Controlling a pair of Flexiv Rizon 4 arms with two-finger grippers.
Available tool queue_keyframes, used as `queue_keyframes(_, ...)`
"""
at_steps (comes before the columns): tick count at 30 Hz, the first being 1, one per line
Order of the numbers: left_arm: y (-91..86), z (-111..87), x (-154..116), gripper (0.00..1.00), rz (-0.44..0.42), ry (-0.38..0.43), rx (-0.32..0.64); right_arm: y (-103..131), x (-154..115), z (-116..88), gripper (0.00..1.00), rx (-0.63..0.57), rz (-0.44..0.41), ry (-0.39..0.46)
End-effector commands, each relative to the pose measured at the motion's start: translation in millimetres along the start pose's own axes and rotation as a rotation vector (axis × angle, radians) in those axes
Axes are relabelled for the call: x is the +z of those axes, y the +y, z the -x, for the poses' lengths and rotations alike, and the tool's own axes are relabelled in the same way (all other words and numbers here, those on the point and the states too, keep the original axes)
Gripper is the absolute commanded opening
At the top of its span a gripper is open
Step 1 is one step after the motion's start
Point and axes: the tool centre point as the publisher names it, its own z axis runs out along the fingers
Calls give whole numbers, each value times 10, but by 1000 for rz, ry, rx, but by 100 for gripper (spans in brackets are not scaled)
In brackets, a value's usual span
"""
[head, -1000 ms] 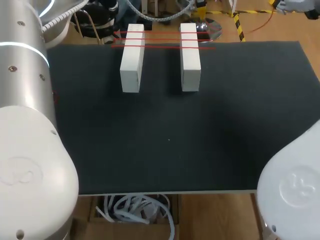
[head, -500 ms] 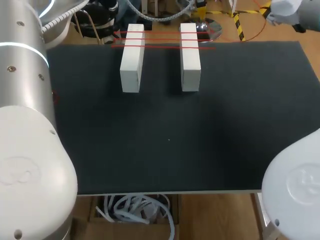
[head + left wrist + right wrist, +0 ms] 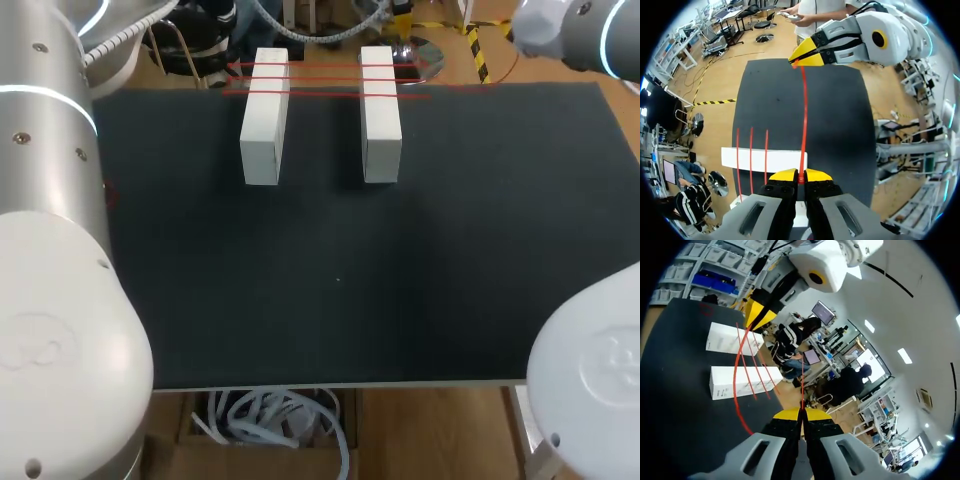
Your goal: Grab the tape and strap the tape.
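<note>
Two white blocks [image 3: 264, 120] [image 3: 380, 115] lie side by side at the far end of the black mat [image 3: 450, 250]. Three strands of thin red tape [image 3: 325, 82] cross both blocks. In the left wrist view my left gripper [image 3: 800, 176] is shut on a loose length of red tape [image 3: 804, 115], just above a strapped block [image 3: 765, 160]. That tape runs straight over the mat to my right gripper [image 3: 801, 58], which pinches its other end. In the right wrist view my right gripper [image 3: 801, 412] is shut on the tape [image 3: 735, 390], which curves past both blocks [image 3: 732, 338] [image 3: 742, 381] to my left gripper [image 3: 760, 315].
My right arm [image 3: 575, 30] hangs over the mat's far right corner. My left arm's big housing [image 3: 50, 300] fills the near left. A box of white cables [image 3: 270, 415] sits below the table's front edge.
My right arm has come into the head view at the far right corner and moved leftward. The blocks and strapped strands have not moved.
</note>
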Motion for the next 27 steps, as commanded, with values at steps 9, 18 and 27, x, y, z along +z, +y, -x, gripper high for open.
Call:
queue_keyframes(9,-16,15,-13,0,7,3,-1,181,27,44,0,-170,-29,13)
queue_keyframes(18,-16,15,-13,0,7,3,-1,249,50,-31,0,-195,-24,34)
queue_keyframes(27,-16,15,-13,0,7,3,-1,299,81,-68,0,-229,-37,50)
